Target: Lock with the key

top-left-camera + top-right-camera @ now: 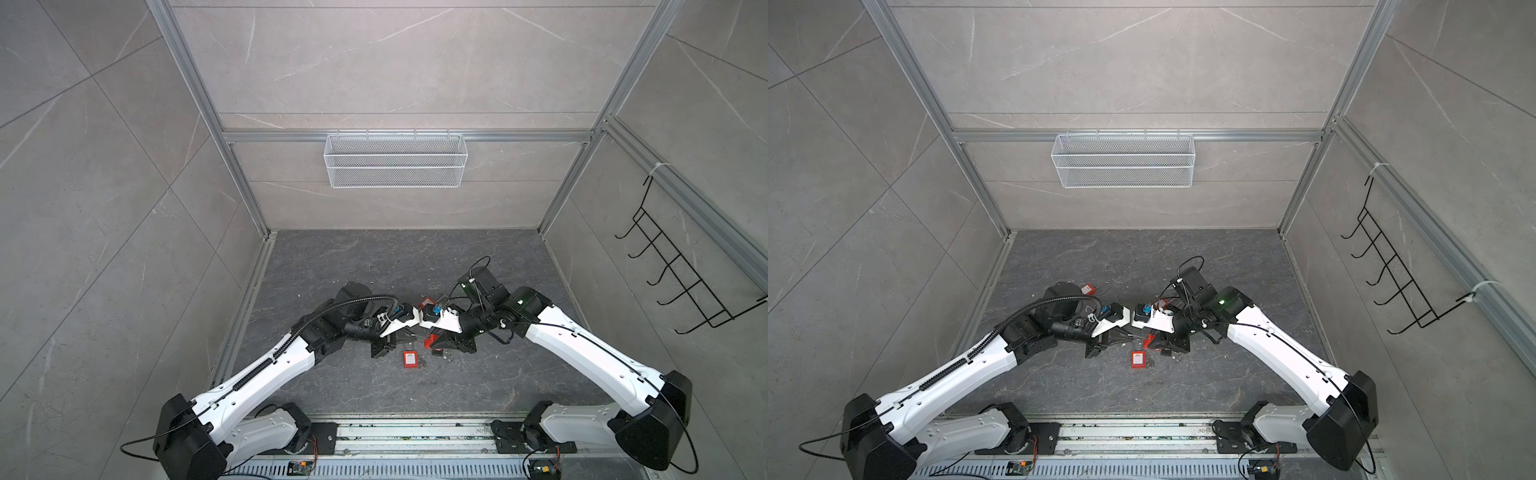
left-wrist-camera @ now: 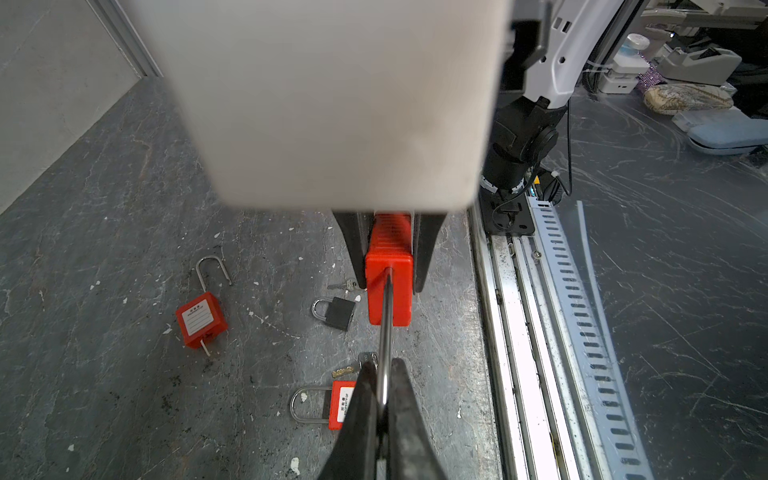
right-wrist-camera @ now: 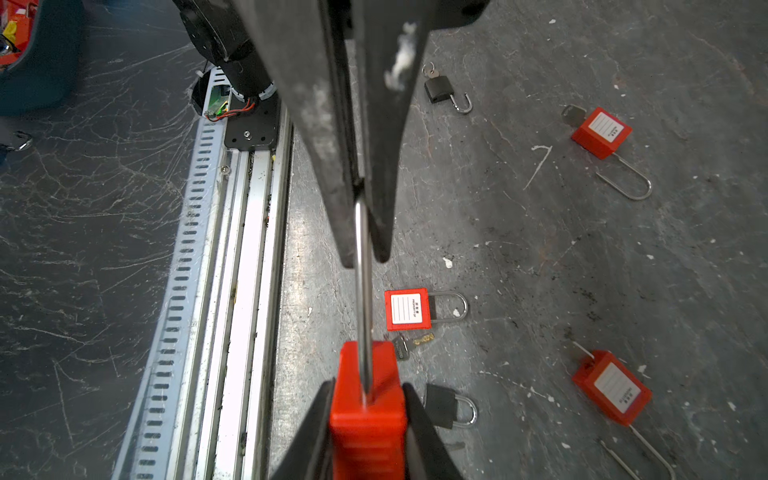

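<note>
**Bimanual hold on a red safety padlock, raised over the middle of the surface.**

- **Grip:** The right gripper is clasping the padlock's ribbed body, its jaws pressing on both flanks. The left gripper is pinching the steel shackle, its jaws drawn fully together on the rod.
- **Shackle:** It is showing edge-on in both wrist views, so whether its free leg is seated cannot be told.
- **Key:** A loose key is lying on the surface just beside a second red padlock, toward the front edge by the rail. Neither gripper is holding it. The held padlock's keyway end is hidden between the right jaws.
- **Nearby:** A black padlock is lying near the held one.

**Likely hazards:**
- The smooth, thin shackle may be slipping or twisting between the left jaws under any push.
- An off-axis push may be jamming the free leg against the body instead of entering its hole.
- With both grippers occupied, fetching the key is requiring one to let go, which risks the padlock swinging or dropping.
</note>
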Robot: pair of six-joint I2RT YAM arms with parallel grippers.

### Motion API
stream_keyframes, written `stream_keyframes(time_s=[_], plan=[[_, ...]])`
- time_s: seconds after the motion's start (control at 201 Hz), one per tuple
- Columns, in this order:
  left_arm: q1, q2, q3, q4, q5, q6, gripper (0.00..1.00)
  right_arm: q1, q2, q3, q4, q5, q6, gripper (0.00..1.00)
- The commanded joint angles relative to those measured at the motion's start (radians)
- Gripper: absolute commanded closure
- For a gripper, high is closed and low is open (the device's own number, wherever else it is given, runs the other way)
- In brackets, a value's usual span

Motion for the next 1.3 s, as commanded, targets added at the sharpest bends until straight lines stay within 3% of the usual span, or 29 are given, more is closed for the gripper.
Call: stream_keyframes(time_s=[0.0, 0.1, 0.274, 0.921, 1.13, 1.295], plan=[[-0.005, -0.018, 0.027, 0.056, 0.033, -0.023, 1.00, -0.003, -0.009, 0.010, 0.015, -0.035, 0.012, 0.72], [-0.004, -0.041, 0.013, 0.070, 0.019, -0.026, 1.00, -0.009, -0.011, 0.013, -0.013, 0.015, 0.000, 0.58], [-0.004, -0.060, 0.013, 0.065, 0.005, -0.022, 1.00, -0.039, -0.045, -0.031, -0.031, 0.059, -0.018, 0.55], [-0.005, -0.022, 0.029, 0.055, 0.026, -0.026, 1.00, -0.051, -0.017, 0.014, -0.066, -0.064, -0.021, 0.77], [-0.008, 0.002, 0.011, 0.073, 0.054, -0.070, 1.00, -0.051, -0.031, -0.002, 0.036, -0.080, 0.046, 0.82], [-0.008, 0.014, 0.003, 0.102, 0.093, -0.122, 1.00, -0.051, -0.041, -0.029, 0.116, -0.019, 0.073, 0.83]])
